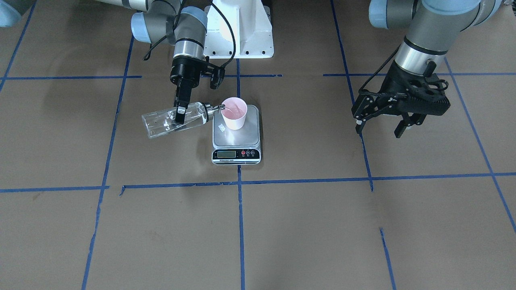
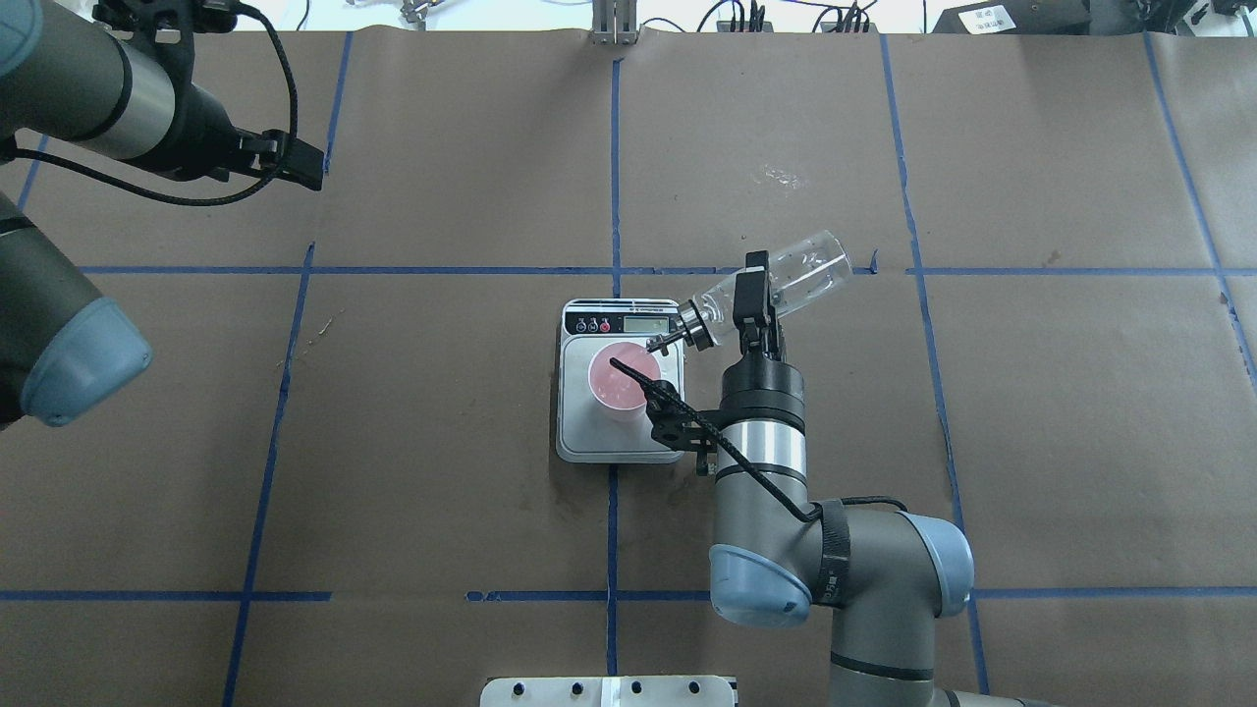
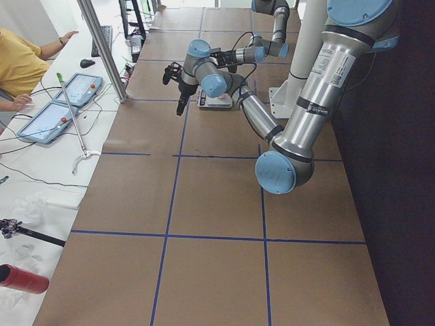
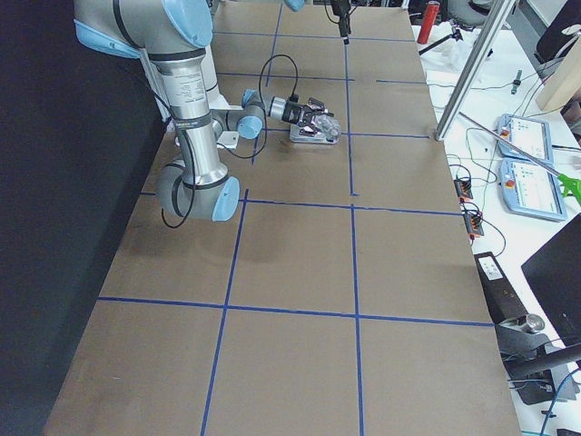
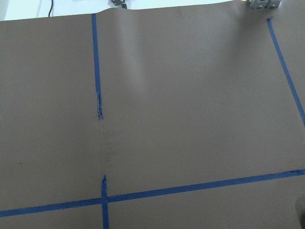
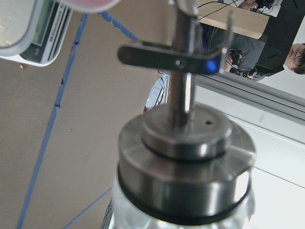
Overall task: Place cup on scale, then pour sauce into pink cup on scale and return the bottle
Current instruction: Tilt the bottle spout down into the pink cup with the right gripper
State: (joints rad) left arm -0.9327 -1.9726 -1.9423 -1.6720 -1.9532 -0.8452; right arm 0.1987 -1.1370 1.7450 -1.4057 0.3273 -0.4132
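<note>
Front view, starting closest to the camera: the scale (image 1: pixel 242 138) sits dead centre of the frame, display strip facing us, and the cup (image 1: pixel 234 113) stands on the back half of its platform. Just left of it, the right gripper (image 1: pixel 181 115) is clamped round the middle of the bottle (image 1: pixel 167 123). The bottle is tipped nearly flat with its spout (image 1: pixel 219 108) right at the cup's rim, so I'd say we're mid-pour, though the sauce is clear and I can't make out a stream. My worry is that the cup looks light, so a small sideways drift of the spout could knock it over or put sauce on the steel, and holding the tilt too long overfills it. The wrist cable (image 2: pixel 640 377) loops across the cup in the overhead view, and I can't tell if it touches. The left gripper (image 1: pixel 385 121) hangs far right, fingers spread, empty, well apart and not in the way. The robot base (image 1: pixel 242 28) is at top centre.
</note>
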